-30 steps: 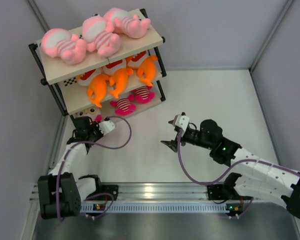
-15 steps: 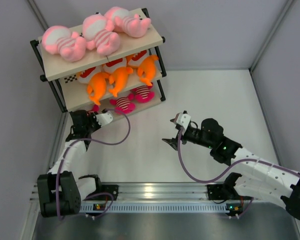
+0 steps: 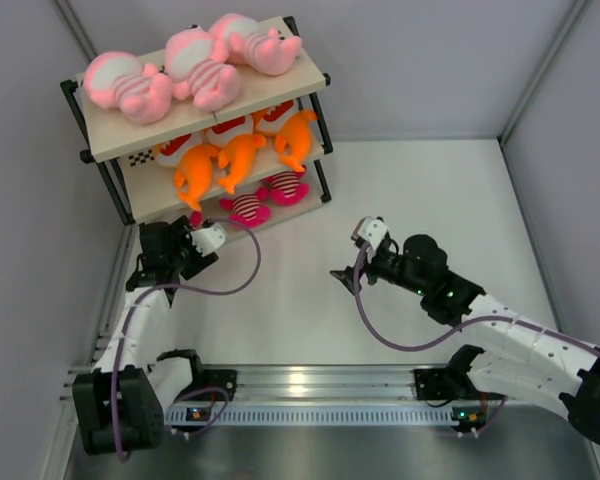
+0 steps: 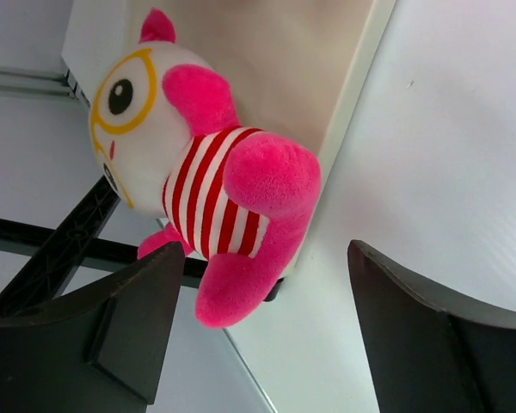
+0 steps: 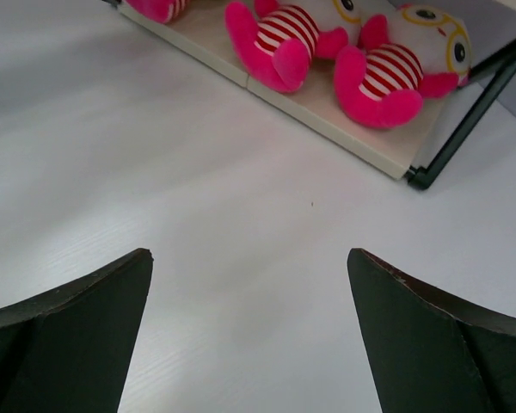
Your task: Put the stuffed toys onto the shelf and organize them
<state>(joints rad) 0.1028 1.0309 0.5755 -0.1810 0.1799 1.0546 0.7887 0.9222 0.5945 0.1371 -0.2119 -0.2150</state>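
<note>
The shelf [image 3: 115, 143] stands at the far left. Three pale pink stuffed toys [image 3: 192, 68] lie on its top board and three orange ones [image 3: 238, 155] on the middle board. Magenta-striped toys [image 3: 246, 208] lie on the bottom board. My left gripper [image 3: 191, 226] is at that board's left end, open. In the left wrist view a white-headed magenta-striped toy [image 4: 213, 185] rests on the board [image 4: 292, 60]. Its leg hangs over the edge between the fingers [image 4: 133, 314] of the left gripper [image 4: 267, 251], untouched. My right gripper [image 3: 339, 276] [image 5: 249, 254] hangs open over the bare table, empty.
The right wrist view shows three striped toys [image 5: 285, 39] [image 5: 392, 79] on the bottom board [image 5: 327, 110], with the shelf's black corner post [image 5: 464, 129] beside them. Grey walls close in the table on the left, back and right. The arm bases sit on a rail [image 3: 310, 395] at the near edge.
My left gripper has opened and let go of the magenta-striped toy, which now lies on the bottom board. The right gripper has shifted slightly up and to the right.
</note>
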